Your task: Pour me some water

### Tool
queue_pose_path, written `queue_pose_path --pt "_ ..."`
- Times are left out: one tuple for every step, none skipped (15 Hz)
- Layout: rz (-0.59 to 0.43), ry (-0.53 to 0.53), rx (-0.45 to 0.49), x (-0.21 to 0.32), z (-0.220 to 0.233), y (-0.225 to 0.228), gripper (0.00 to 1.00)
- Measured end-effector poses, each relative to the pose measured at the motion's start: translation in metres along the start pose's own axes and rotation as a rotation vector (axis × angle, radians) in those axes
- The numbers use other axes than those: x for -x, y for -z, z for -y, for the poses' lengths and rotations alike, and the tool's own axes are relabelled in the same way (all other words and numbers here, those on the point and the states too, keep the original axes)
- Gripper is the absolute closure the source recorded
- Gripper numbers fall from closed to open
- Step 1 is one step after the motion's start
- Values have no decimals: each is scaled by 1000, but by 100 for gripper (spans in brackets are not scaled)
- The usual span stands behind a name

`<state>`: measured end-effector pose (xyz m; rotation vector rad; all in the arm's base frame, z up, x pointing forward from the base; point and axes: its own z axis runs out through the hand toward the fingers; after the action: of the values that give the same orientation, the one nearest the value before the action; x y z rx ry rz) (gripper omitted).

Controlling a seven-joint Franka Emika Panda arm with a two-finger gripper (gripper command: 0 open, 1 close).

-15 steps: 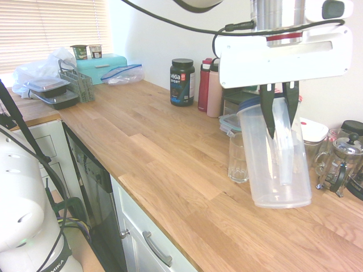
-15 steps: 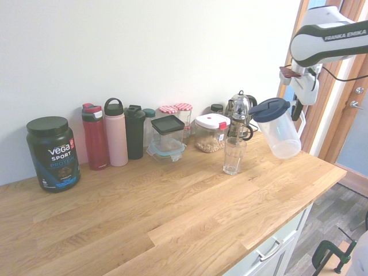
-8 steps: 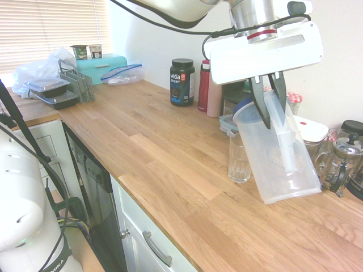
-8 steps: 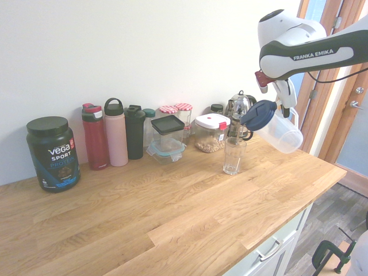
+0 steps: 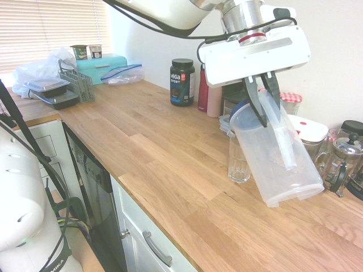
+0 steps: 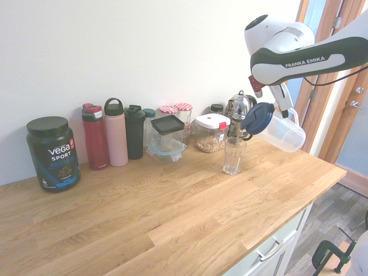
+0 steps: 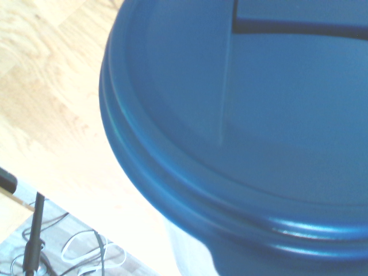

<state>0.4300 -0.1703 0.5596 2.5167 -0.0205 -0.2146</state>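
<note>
One pitcher (image 5: 278, 153) in shut end effector (image 5: 263, 101)

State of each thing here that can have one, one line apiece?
White two-finger gripper: shut on the handle
Clear plastic pitcher: tilted, held up
Dark blue pitcher lid: on
Clear drinking glass: upright
Black-lidded protein tub: upright, closed

We see a plain pale wall (image 6: 161, 46) behind a wood-plank counter (image 6: 132, 224) — white cabinets (image 5: 150, 232) with metal handles beneath it. Light comes through horizontal blinds (image 5: 51, 28) at one end; at the other, we find a wood-framed door (image 6: 351, 132) and grey plank flooring (image 6: 322, 213).
</note>
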Motion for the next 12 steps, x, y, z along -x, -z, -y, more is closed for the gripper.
queue_pose_path --pt "4 1 4 -1 2 -1 100" --pt "3 0 5 -1 3 -2 100" --pt "-4 -9 -1 -1 1 -2 100" --pt "-16 -29 -19 1 -6 -2 100" --pt "-35 -61 -50 4 -16 -2 100" --pt "-56 -101 -91 9 -28 -3 100" --pt "-76 -145 -136 13 -43 -3 100" --pt "-100 -189 -182 14 -54 -1 100" --pt "-120 -233 -227 10 -61 0 100" --pt "-134 -282 -270 5 -63 -2 100" --pt "-141 -328 -309 -1 -62 -6 100" --pt "-145 -379 -342 -4 -63 -11 100"
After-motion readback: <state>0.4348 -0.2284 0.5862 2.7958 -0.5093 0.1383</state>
